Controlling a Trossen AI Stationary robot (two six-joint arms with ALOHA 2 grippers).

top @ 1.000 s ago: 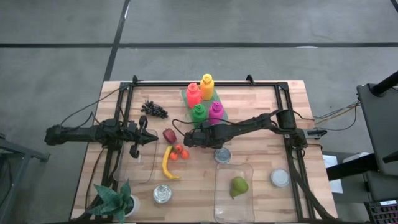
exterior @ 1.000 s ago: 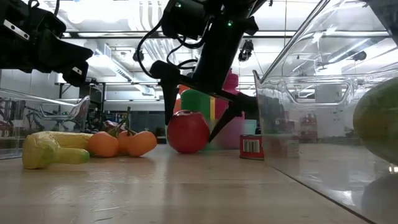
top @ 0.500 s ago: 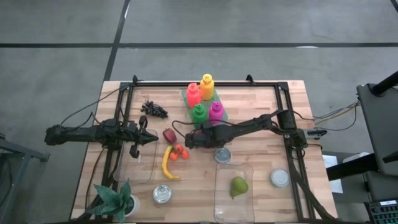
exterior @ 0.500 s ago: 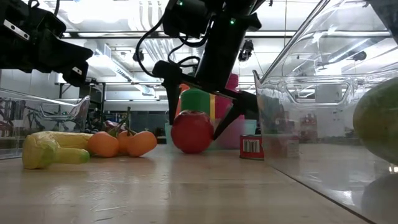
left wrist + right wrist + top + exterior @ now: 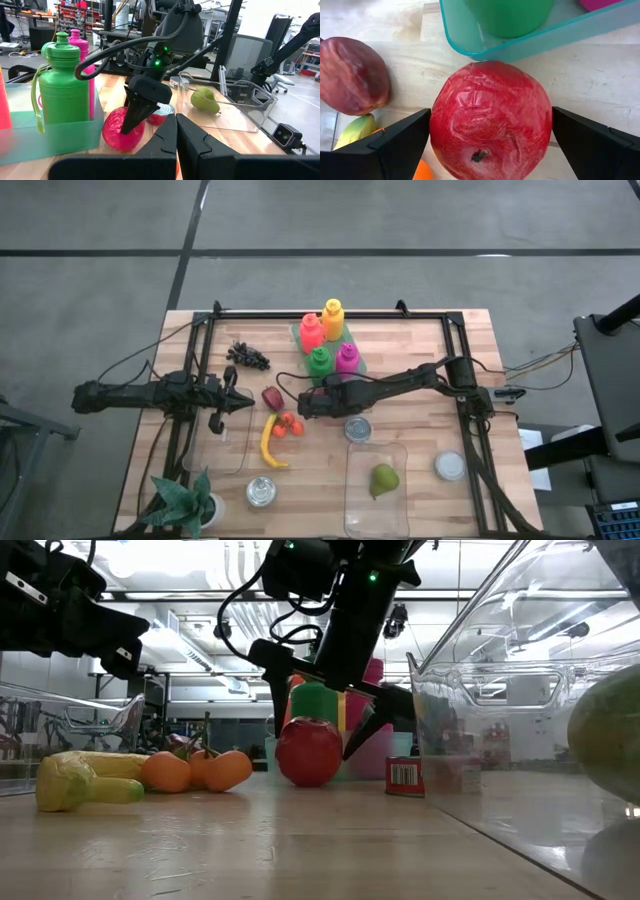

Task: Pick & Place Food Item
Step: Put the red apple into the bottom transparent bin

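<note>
A red apple (image 5: pixel 490 120) rests on the wooden table (image 5: pixel 420 340), just in front of the teal bottle tray (image 5: pixel 530 37). My right gripper (image 5: pixel 325 725) slants down over it, open, one finger on each side of the apple (image 5: pixel 310 751). In the high view the gripper (image 5: pixel 303 404) hides the apple. A darker red fruit (image 5: pixel 272 397) lies to its left, then orange tomatoes (image 5: pixel 288 424) and a yellow banana (image 5: pixel 268 442). My left gripper (image 5: pixel 240 402) waits shut at the table's left. My right gripper straddles the red apple at its widest part, one finger (image 5: pixel 400 145) on one side and the other finger (image 5: pixel 590 145) opposite. It comes slanting down from the table's right. The fingertips stand right at the apple's skin; whether they touch it I cannot tell. The apple sits on the table.
Coloured bottles (image 5: pixel 330 340) stand in the tray behind the apple. A small can (image 5: pixel 357 429) sits to its right. A clear container (image 5: pixel 375 490) holds a pear (image 5: pixel 384 478). Grapes (image 5: pixel 250 356), a plant (image 5: pixel 190 502), another can (image 5: pixel 261 491) and a white lid (image 5: pixel 450 466) lie around.
My right gripper has rolled a little about its own pointing line while staying over the apple. The apple has shifted slightly toward the table's right, still on the table.
</note>
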